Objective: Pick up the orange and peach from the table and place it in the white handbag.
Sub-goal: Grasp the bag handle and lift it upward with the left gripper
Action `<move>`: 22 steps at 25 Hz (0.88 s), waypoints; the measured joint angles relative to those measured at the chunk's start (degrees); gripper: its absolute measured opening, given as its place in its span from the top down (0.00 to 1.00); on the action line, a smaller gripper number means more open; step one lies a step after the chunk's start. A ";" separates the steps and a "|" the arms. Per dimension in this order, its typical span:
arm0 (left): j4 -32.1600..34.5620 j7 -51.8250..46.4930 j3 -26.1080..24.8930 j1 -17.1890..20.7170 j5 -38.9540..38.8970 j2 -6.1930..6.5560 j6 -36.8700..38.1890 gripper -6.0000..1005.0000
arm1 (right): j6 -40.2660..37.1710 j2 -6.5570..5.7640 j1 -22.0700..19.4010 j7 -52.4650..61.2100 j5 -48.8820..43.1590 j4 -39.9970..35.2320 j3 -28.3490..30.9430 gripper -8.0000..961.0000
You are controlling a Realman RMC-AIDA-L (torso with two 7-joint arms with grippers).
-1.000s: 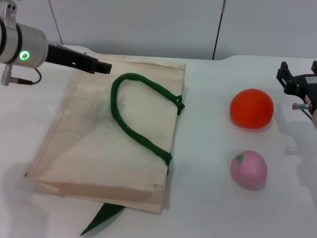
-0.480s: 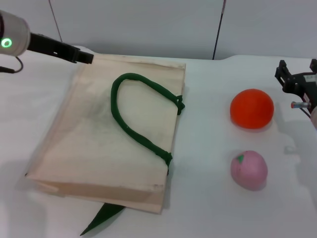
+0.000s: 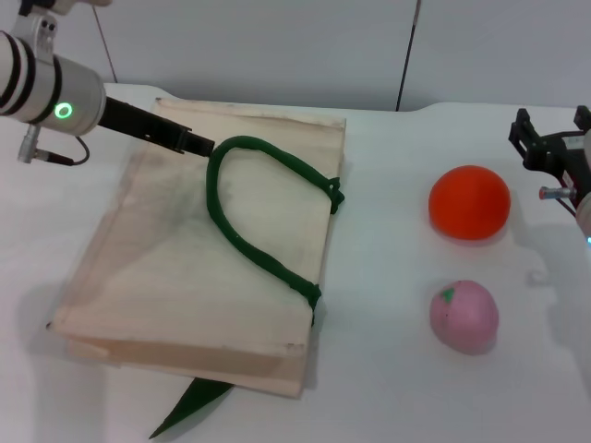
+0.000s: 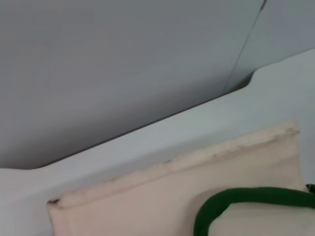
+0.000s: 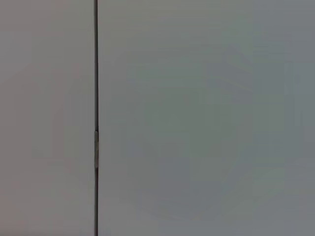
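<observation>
Nothing is packed yet. The orange (image 3: 469,202) sits at the right of the head view and the peach (image 3: 464,316) just below it, both on the white surface (image 3: 388,369), well apart from the bag (image 3: 166,277), which lies flat at centre left. The left hand (image 3: 189,144) reaches in from the upper left, its tip near the green handle (image 3: 249,242); whether it is clenched cannot be told. The right hand (image 3: 551,148), at the right edge, is spread and empty. Both fruits remain to be picked and bagged.
</observation>
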 joint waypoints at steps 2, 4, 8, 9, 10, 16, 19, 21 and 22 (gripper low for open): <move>-0.72 0.19 -0.02 -0.36 0.19 0.19 0.22 0.54 | 0.00 0.00 0.00 -0.04 0.00 -0.27 -0.01 0.21; -0.99 0.22 -0.03 -0.40 0.66 0.29 0.39 0.54 | 0.00 0.00 0.00 -0.06 0.00 -0.35 -0.01 0.21; -1.53 -0.04 -0.05 -0.66 2.55 0.40 0.47 0.54 | -0.01 0.00 0.00 -0.07 0.00 -0.42 -0.01 0.21; -1.76 -0.16 -0.05 -0.88 3.25 0.44 0.45 0.54 | -0.01 0.00 0.00 -0.07 0.00 -0.45 -0.01 0.21; -1.92 -0.25 -0.05 -1.10 3.83 0.46 0.35 0.54 | -0.06 0.00 0.00 -0.07 0.00 -0.46 -0.01 0.21; -2.03 0.03 -0.05 -2.16 4.58 0.72 0.54 0.54 | -0.59 0.00 -0.06 -0.52 0.00 -0.95 -0.01 0.21; -1.96 0.68 -0.03 -2.93 4.61 0.93 0.70 0.54 | -0.60 -0.06 -0.09 -0.57 0.00 -0.99 -0.01 0.21; -2.13 1.01 0.20 -3.47 4.99 1.08 0.70 0.54 | -0.62 -0.06 -0.07 -0.58 0.00 -0.99 -0.01 0.21; -2.37 1.16 0.36 -3.69 5.24 1.10 0.74 0.54 | -0.62 -0.08 -0.07 -0.59 0.00 -0.99 -0.01 0.21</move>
